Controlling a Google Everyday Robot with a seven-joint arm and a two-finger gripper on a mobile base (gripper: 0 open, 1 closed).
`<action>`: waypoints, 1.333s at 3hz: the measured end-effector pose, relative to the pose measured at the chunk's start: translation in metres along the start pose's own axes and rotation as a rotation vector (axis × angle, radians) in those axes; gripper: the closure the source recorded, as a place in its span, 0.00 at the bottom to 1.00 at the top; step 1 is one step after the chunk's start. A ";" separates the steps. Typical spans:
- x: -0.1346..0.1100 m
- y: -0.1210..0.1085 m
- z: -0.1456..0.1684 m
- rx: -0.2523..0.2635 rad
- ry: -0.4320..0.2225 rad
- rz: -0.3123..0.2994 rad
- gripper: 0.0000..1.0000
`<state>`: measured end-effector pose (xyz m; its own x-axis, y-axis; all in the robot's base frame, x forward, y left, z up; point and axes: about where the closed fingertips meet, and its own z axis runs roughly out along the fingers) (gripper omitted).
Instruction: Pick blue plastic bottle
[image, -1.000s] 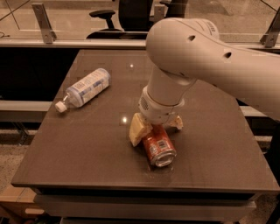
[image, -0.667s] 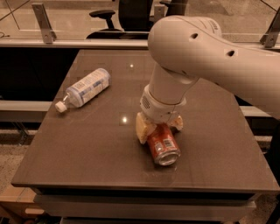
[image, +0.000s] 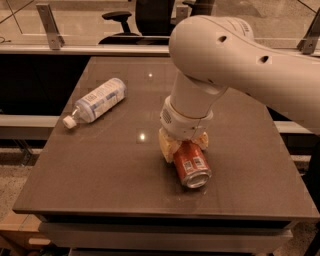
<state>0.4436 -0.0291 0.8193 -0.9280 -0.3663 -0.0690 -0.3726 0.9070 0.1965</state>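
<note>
Camera view: The dark brown rectangular surface (image: 95, 180) carries two things. The clear plastic bottle with a pale blue-and-white label and white screw cap (image: 97, 100) lies on its side in the far left part of the surface. Its cap points toward 7 o'clock, near the left edge. Nothing touches it.

The white, rounded robot arm (image: 225, 60) comes in from 2 o'clock and bends down to the middle of the surface. Its pale yellow claw (image: 184, 146) sits low there, right at the far end of a red metal soda can (image: 191, 165). The can lies on its side with its silver top facing 5 o'clock. The claw pinches the can. From the claw, the bottle lies at 10 o'clock, well apart.

At 12 o'clock, beyond the surface, stands a black office chair (image: 122, 17).
</note>
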 end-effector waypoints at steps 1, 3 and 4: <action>0.000 0.000 0.000 0.000 0.000 0.000 1.00; 0.009 -0.071 -0.070 0.164 -0.010 -0.166 1.00; 0.007 -0.106 -0.109 0.217 -0.078 -0.262 1.00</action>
<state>0.4775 -0.1504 0.9048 -0.7953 -0.5831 -0.1660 -0.5837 0.8104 -0.0501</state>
